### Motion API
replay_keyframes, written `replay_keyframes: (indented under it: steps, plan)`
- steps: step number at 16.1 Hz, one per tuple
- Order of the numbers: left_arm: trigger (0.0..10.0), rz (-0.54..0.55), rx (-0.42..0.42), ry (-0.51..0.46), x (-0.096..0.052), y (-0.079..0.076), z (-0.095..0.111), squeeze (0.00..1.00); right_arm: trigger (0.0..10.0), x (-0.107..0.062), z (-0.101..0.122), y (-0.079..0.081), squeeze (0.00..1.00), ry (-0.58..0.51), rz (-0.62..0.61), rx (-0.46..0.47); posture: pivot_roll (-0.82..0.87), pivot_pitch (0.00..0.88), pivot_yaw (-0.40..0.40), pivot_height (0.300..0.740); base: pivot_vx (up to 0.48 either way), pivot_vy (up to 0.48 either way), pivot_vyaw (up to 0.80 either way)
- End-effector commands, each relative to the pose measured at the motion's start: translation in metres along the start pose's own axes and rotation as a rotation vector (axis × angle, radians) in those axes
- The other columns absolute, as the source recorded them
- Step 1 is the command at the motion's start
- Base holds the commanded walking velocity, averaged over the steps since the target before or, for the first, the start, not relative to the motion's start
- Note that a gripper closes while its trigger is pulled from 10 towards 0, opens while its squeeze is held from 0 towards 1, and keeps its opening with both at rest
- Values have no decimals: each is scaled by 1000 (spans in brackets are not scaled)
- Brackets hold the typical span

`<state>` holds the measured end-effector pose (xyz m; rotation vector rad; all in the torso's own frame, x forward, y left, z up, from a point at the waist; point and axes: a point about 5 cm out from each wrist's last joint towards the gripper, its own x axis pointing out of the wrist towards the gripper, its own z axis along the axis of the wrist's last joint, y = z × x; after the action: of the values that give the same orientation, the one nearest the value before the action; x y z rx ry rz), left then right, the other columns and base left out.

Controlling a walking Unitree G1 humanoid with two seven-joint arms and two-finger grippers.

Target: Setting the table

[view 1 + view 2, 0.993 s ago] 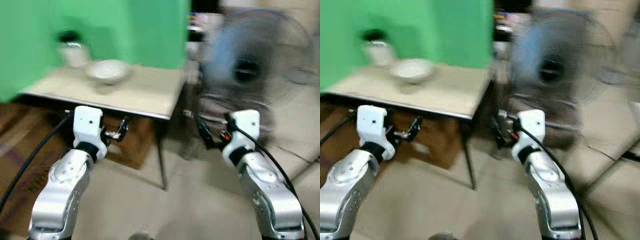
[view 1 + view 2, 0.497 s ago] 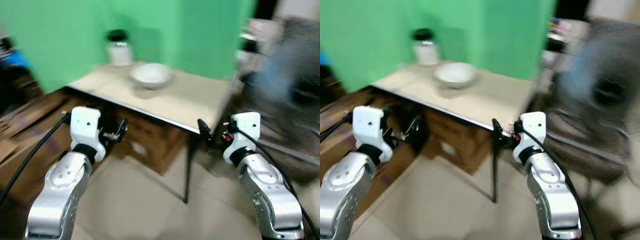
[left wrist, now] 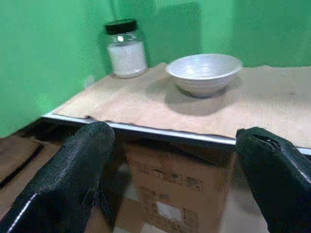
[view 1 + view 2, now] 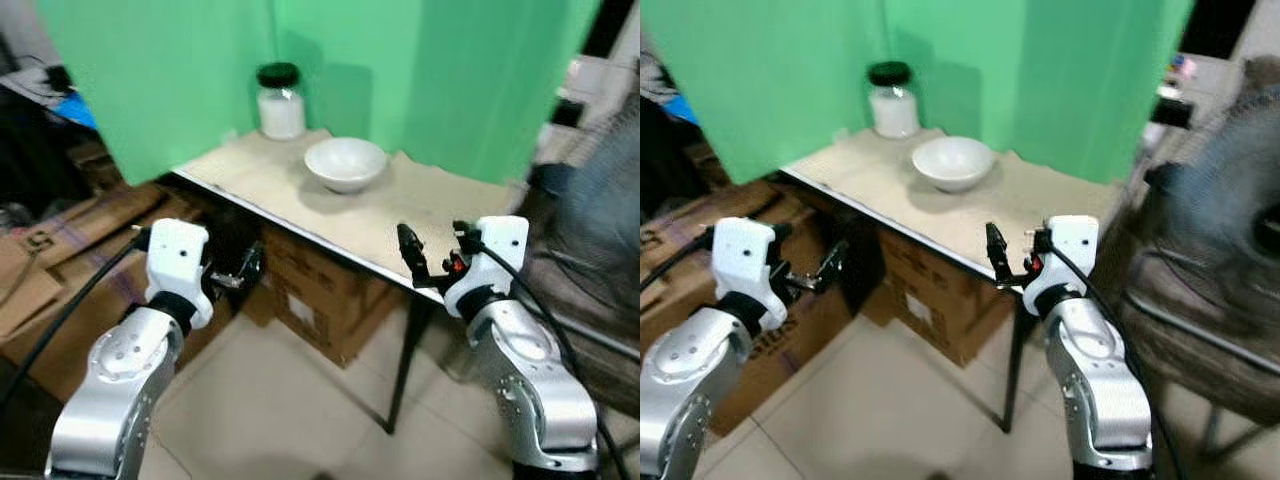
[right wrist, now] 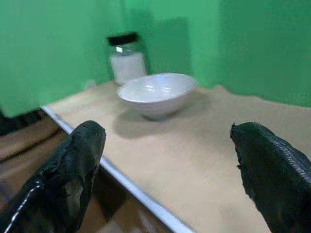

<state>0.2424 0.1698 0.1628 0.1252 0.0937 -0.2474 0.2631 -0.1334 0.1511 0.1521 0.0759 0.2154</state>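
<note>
A white bowl [image 4: 345, 163] sits on a small table [image 4: 440, 205] covered with beige cloth. Behind it, near the back corner, stands a glass jar [image 4: 280, 100] with a black lid and white contents. Both show again in the wrist views, the bowl [image 3: 204, 73] and the jar [image 3: 126, 48]. My left gripper [image 4: 247, 268] is held out higher than the table top, open and empty. My right gripper [image 4: 435, 250] is open and empty too, higher than the table top, short of the bowl [image 5: 156, 93].
A green screen [image 4: 200, 60] backs the table. Cardboard boxes [image 4: 320, 290] stand under it, and more lie flat at the left [image 4: 50, 260]. A thin black table leg [image 4: 403, 355] drops to the tiled floor. A large fan [image 4: 600, 200] stands at the right.
The whole view has swung: the table with bowl and jar now sits in the middle and closer, and the fan has slid off to the right. Both arms keep the same pose.
</note>
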Motion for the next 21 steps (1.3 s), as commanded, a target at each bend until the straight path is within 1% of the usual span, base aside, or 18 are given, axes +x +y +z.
replay_keyframes:
  steps: [1,2,4,5,7,9,11,12,14,17,18,19,20,21]
  plan:
    - [10000,4,3,13,0,3,-2,0,10000,2,6,7,0,-20,26,13,121,0,34,740,289,0,0]
    - [10000,-16,13,10,1,-1,-1,0,10000,3,7,7,0,-26,29,4,125,0,27,740,281,0,0]
    - [10000,11,-8,11,1,2,-2,0,10000,5,7,7,0,-20,36,-8,130,0,26,740,281,0,0]
    - [10000,0,5,12,1,2,-1,0,10000,5,7,8,0,-20,42,-9,137,0,21,740,277,0,0]
    - [10000,20,-6,6,0,7,0,0,10000,6,4,8,0,-14,40,-26,131,0,27,740,304,0,0]
    - [10000,9,5,3,0,5,2,0,10000,5,4,8,0,-9,43,-55,142,0,23,740,313,0,0]
    - [10000,15,2,16,0,5,-1,0,10000,6,5,7,0,-11,43,-70,147,0,22,740,311,0,800]
    - [10000,8,15,18,0,4,-1,0,10000,6,5,6,0,-12,39,-68,147,0,22,740,307,0,800]
    - [10000,22,9,16,-2,8,-1,0,10000,6,3,6,0,-3,27,-50,146,0,23,740,304,0,0]
    - [10000,19,11,13,-3,7,1,0,10000,7,2,3,0,10,5,-47,148,0,21,740,301,0,0]
    - [10000,10,21,23,-1,6,-2,0,10000,6,1,4,0,21,25,1,145,0,23,740,296,0,0]
    - [10000,6,22,21,-1,5,-1,0,10000,5,1,5,0,15,29,27,145,0,23,740,296,0,0]
    - [10000,8,14,18,-1,6,-1,0,10000,3,2,4,1000,-1,16,87,138,0,24,740,292,0,0]
    - [10000,3,19,24,0,5,-2,0,10000,2,3,2,1000,-7,18,86,138,0,25,740,289,0,0]
